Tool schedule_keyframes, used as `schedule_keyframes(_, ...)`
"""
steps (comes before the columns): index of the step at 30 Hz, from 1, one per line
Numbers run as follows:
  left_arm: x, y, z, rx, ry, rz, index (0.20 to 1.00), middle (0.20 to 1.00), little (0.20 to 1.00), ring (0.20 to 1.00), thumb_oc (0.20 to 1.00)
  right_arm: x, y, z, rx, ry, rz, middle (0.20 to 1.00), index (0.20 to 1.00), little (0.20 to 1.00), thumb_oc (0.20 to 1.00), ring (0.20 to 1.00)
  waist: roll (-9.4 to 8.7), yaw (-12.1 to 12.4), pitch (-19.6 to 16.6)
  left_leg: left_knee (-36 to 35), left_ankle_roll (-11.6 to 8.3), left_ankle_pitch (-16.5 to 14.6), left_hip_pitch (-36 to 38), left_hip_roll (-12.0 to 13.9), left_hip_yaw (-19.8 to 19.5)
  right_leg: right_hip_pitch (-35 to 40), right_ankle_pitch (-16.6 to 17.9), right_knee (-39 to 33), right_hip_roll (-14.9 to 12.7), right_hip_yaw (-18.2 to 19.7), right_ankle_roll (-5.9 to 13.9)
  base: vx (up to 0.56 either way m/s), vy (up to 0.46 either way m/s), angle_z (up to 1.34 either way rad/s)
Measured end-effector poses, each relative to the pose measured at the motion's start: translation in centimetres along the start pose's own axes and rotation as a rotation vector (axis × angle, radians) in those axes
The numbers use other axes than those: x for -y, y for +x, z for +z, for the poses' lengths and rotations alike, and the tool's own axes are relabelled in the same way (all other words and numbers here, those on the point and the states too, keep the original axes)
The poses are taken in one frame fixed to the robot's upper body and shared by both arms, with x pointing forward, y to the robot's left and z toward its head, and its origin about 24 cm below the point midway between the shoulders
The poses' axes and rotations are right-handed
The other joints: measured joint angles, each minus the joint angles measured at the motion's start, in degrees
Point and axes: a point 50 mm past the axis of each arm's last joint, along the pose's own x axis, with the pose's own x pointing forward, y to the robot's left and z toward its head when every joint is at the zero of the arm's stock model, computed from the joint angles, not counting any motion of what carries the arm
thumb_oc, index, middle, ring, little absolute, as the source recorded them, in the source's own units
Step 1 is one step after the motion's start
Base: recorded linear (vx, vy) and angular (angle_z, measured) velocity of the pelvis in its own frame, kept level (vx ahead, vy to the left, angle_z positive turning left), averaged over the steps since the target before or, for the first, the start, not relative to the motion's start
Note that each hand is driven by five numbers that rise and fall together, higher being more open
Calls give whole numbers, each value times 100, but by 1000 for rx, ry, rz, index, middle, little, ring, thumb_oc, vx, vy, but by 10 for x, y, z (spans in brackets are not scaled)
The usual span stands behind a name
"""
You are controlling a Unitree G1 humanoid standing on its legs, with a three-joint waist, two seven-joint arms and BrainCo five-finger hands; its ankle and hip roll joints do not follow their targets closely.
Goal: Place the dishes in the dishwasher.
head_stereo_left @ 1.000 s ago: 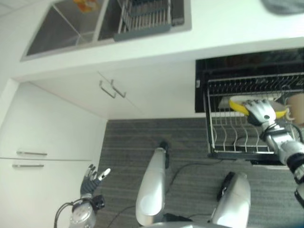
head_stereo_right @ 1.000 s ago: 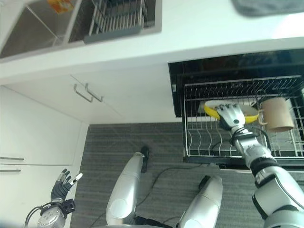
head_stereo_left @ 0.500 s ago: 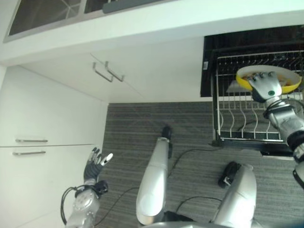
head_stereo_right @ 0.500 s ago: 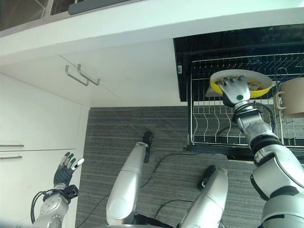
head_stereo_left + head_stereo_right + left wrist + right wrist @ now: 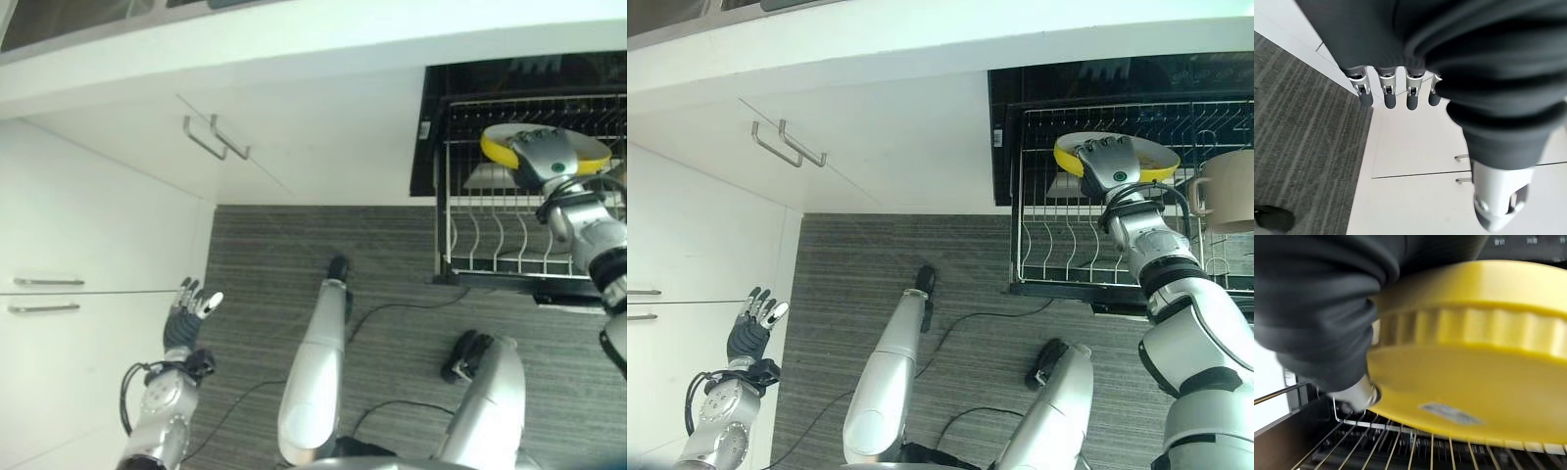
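Note:
My right hand [image 5: 1111,163] is shut on a yellow plate [image 5: 1161,154], holding it just above the pulled-out wire rack [image 5: 490,235] of the open dishwasher [image 5: 1097,83]. Seen from the right wrist, the yellow plate [image 5: 1479,357] hangs close over the rack's wires [image 5: 1400,445]. A beige mug [image 5: 1227,191] sits in the rack to the right of the plate. My left hand [image 5: 189,313] hangs low by the white cabinets, fingers [image 5: 1386,93] straight and nothing in them.
White cabinet doors with metal handles [image 5: 214,138] run along the left under the white counter [image 5: 294,44]. Drawer handles [image 5: 44,294] show at the far left. A grey striped floor [image 5: 392,255] lies in front of the dishwasher.
The camera has shifted a little. My right hand has kept the yellow plate above the rack, tipping it slightly flatter. The left hand has stayed low by the cabinets.

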Motion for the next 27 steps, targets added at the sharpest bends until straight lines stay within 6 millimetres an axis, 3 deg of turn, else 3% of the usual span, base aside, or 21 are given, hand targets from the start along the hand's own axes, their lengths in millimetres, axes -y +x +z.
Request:
schedule_keyframes(3,2,2,1,3,2,-7,1000,1000,1000,1000,1000,-16,-4,11,-34,112,92,1000,1000,1000,1000,1000,-15,39,-45,-1,-1,-1,0,-14,13,4,2,-81,-18,5,2,14,-1,1)
schedule_keyframes(4,4,4,4,10,-2,-13,1000,1000,1000,1000,1000,-39,-19,18,-59,197,189,1000,1000,1000,1000,1000,-16,67,-46,3,0,-1,-16,-59,14,15,2,-98,-58,6,2,59,14,6)
schedule_keyframes(5,4,4,2,-3,-2,-7,1000,1000,1000,1000,1000,-46,-23,23,-134,347,207,1000,1000,1000,1000,1000,-21,49,-48,17,3,-1,-10,-67,50,39,2,-134,-72,2,2,58,41,9)
schedule_keyframes(6,6,6,3,-1,0,-9,1000,1000,1000,1000,1000,-46,-23,19,-217,468,181,1000,1000,1000,1000,1000,-21,49,-48,23,50,19,-3,-74,89,96,21,-156,-83,5,14,49,42,4)
schedule_keyframes(9,8,7,4,3,-2,-6,1000,1000,1000,1000,1000,-52,-28,17,-285,594,203,1000,1000,1000,1000,1000,-23,40,-47,125,88,-9,27,-101,138,124,43,-164,-110,45,-12,-2,38,-3)
schedule_keyframes(10,13,8,8,5,-4,-18,1000,1000,1000,1000,1000,-50,-27,17,-320,710,195,1000,1000,1000,1000,1000,-25,15,-46,111,73,24,51,-99,131,184,125,-202,-99,30,75,-25,24,-4)
schedule_keyframes(14,21,8,17,20,-21,-32,1000,1000,1000,1000,1000,-45,-31,27,-315,934,174,1000,1000,1000,1000,1000,-87,-95,-13,38,91,-55,219,-74,138,379,100,-339,-64,8,31,45,9,-4)
schedule_keyframes(21,10,-8,5,-14,-45,74,1000,1000,1000,1000,1000,-38,-72,44,-420,1499,31,1000,1000,1000,1000,1000,-586,-358,59,-458,143,-19,684,131,181,768,236,-818,217,-74,-32,24,-3,-10)
schedule_keyframes(22,10,-8,5,-14,-45,74,1000,1000,1000,1000,1000,-38,-72,44,-420,1499,31,1000,1000,1000,1000,1000,-586,-358,59,-458,143,-19,684,131,181,768,236,-818,217,-74,-32,8,8,-17)
schedule_keyframes(24,14,-12,-1,-36,-62,92,1000,1000,1000,1000,1000,-42,-93,64,-478,1696,30,1000,1000,1000,1000,1000,-702,-550,76,-861,198,36,1052,257,241,1091,355,-1218,373,-160,-55,-1,8,-22)
schedule_keyframes(27,26,-12,-1,-22,-83,91,1000,1000,1000,1000,1000,-40,-109,72,-531,1862,46,1000,1000,1000,1000,1000,-748,-755,79,-1161,202,116,1260,348,372,1233,464,-1513,466,-165,-26,-1,-21,-15)
